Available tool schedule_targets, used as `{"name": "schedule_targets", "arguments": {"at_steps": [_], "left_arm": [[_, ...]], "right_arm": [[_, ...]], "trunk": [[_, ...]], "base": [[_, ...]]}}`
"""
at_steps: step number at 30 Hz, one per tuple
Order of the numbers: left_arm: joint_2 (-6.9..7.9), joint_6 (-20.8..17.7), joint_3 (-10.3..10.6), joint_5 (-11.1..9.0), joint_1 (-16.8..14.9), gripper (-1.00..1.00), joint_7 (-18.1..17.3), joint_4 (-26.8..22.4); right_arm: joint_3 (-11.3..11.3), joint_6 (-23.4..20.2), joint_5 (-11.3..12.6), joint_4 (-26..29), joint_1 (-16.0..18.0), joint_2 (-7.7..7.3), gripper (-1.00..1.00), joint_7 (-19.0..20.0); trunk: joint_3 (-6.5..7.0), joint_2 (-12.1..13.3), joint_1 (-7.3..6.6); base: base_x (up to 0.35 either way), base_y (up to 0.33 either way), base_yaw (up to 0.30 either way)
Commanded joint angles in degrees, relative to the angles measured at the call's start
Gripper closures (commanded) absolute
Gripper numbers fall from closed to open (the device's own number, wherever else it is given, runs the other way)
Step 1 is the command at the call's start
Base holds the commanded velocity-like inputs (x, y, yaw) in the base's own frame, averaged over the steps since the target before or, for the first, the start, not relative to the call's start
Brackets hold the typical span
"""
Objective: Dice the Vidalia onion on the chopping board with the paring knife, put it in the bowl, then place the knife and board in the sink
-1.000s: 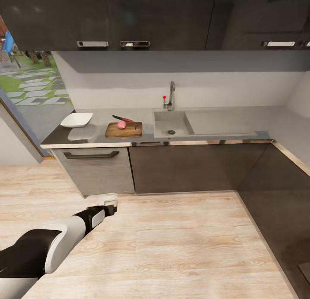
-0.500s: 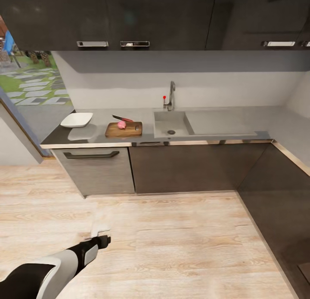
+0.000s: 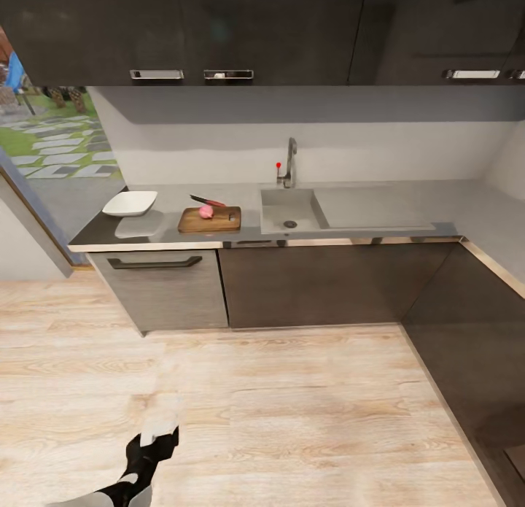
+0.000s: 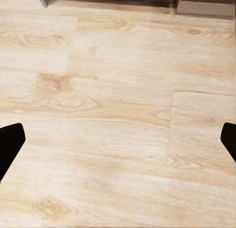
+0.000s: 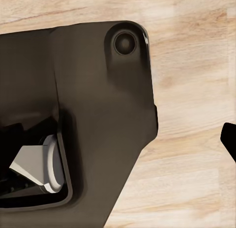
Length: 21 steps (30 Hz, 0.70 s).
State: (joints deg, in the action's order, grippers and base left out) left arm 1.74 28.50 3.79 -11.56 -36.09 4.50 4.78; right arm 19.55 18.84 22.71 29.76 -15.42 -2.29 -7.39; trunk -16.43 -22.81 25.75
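The small pinkish-red Vidalia onion (image 3: 206,212) sits on the rectangular brown wooden chopping board (image 3: 219,223), which lies on the grey glossy countertop (image 3: 175,200) just left of the stainless-steel sink (image 3: 281,209). The slim red-handled paring knife (image 3: 208,200) lies at the board's far edge, partly on it. The shallow white squarish bowl (image 3: 130,203) stands further left, apart from the board. The sink's chrome tap (image 3: 290,162) rises behind the basin.

The left gripper (image 3: 162,438) hangs low over the light wood floor (image 3: 306,412), well away from the cabinets; its 2 dark fingers (image 4: 10,142) are spread wide with nothing between them. Whether the right gripper (image 5: 229,139) is spread or closed cannot be told; beside it sits a dark body part of the robot (image 5: 93,114).
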Motion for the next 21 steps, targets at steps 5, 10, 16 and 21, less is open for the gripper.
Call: {"name": "schedule_targets", "arguments": {"at_steps": [5, 10, 16, 21], "left_arm": [[-0.01, 9.2, 0.4, -0.3, 5.5, -1.0, -0.1, 0.2], [0.0, 17.2, 0.4, -0.3, 10.0, -1.0, 0.0, 0.2], [-0.02, 20.5, 0.4, -0.3, 11.9, -1.0, 0.2, 0.2], [0.17, 20.6, 0.4, -0.3, 12.1, -1.0, 0.5, 0.1]], "right_arm": [[0.5, 0.1, 0.4, 0.1, 0.0, -0.08, -1.0, -0.5], [0.5, 0.1, 0.4, 0.1, 0.0, -0.08, -1.0, -0.5], [0.5, 0.1, 0.4, 0.1, 0.0, -0.08, -1.0, -0.5], [0.5, 0.1, 0.4, 0.1, 0.0, -0.08, -1.0, -0.5]], "trunk": [[-0.09, -0.1, 0.04], [-0.09, -0.1, 0.04], [-0.09, -0.1, 0.04], [-0.09, -0.1, 0.04]], "base": [[0.0, 0.0, 0.0], [0.0, 0.0, 0.0], [0.0, 0.0, 0.0], [0.0, 0.0, 0.0]]}}
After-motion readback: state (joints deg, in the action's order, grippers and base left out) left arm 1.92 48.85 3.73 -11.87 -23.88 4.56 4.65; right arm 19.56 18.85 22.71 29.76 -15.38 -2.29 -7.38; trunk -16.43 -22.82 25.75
